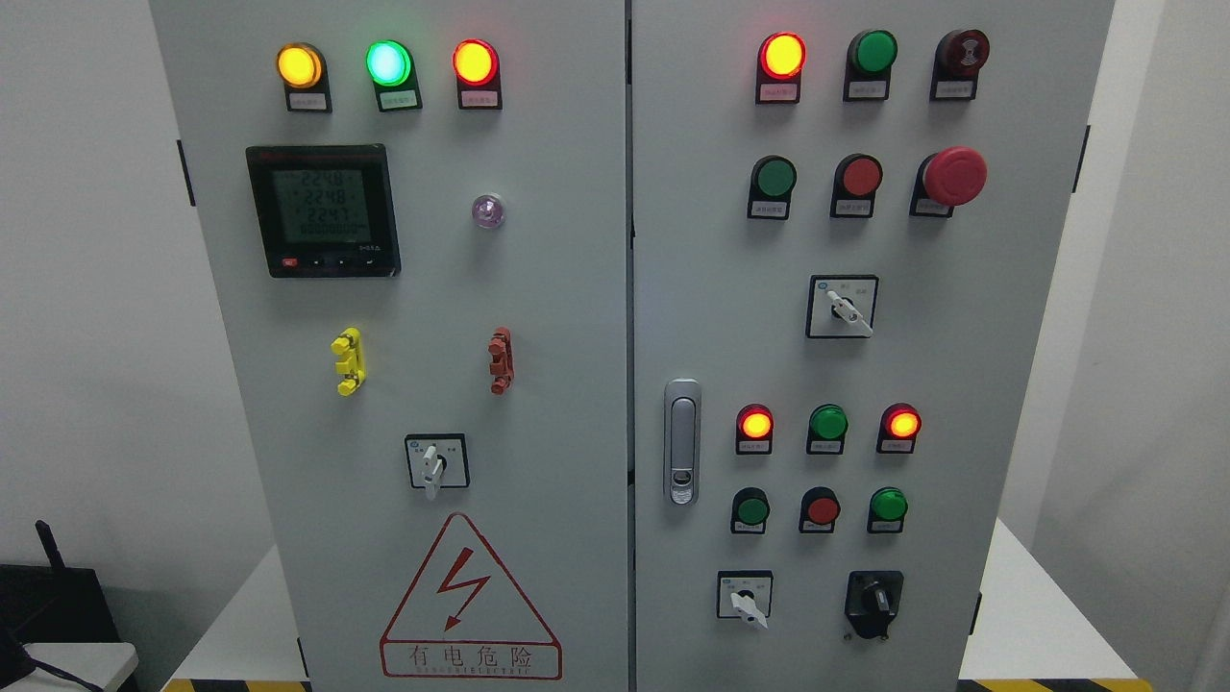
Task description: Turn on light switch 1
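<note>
While neither hand shows in the head view, nothing's started. Can't tell which control is switch 1; candidate rotary selector point(437, 463) sits at 7 o'clock on the cabinet point(538, 288), untouched. Reach and turn remain.

A plain white wall point(77, 288) stands behind and to either side, evenly lit with no hard shadows; on the right it turns a corner, where a slightly greyer wall face point(1153, 384) runs toward the viewer. Low down, a white platform point(1038, 615) spreads out on both sides, its front edge marked with yellow-and-black hazard striping point(1057, 685). At the lower left sits a dark box-like device point(58, 601) with a thin black antenna point(48, 543) rising from it, and in front of that a white ledge point(77, 663) crossed by a dark cable point(48, 668). The light is soft and diffuse throughout.
</note>
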Robot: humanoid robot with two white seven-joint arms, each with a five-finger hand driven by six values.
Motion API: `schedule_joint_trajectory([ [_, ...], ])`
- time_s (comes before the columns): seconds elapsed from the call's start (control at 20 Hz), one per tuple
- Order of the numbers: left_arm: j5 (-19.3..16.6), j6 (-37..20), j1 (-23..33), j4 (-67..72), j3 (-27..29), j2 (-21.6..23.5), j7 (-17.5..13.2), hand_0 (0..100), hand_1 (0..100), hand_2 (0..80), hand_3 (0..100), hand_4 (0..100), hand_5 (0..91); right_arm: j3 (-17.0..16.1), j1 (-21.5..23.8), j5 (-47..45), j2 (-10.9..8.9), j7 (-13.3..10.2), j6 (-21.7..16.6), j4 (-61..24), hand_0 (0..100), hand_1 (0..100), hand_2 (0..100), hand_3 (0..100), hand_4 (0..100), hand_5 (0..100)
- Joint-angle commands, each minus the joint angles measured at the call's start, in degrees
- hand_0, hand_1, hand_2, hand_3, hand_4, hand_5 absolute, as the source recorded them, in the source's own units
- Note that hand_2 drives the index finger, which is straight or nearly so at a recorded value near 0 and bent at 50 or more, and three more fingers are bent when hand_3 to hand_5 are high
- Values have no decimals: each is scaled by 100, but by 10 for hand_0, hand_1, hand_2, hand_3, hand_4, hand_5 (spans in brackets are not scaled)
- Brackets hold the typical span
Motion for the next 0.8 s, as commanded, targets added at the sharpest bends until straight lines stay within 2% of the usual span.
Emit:
schedule_joint_trajectory([
  [0.0, -13, -25, -20, -15, -178, 17, -9, 434, 0, 0, 0, 0, 0, 0, 0, -105, 0, 3, 3, 0, 120, 389, 0, 0, 0, 0],
  [0.55, -5, -113, 15, -6, -310, 17, -9, 444, 0, 0, 0, 0, 0, 0, 0, -97, 0, 3, 3, 0, 120, 389, 0, 0, 0, 0],
  [0.75, -5, -192, 59, -269, -249, 44, 123, 447, 0, 0, 0, 0, 0, 0, 0, -97, 0, 3, 3, 0, 120, 389, 0, 0, 0, 0],
])
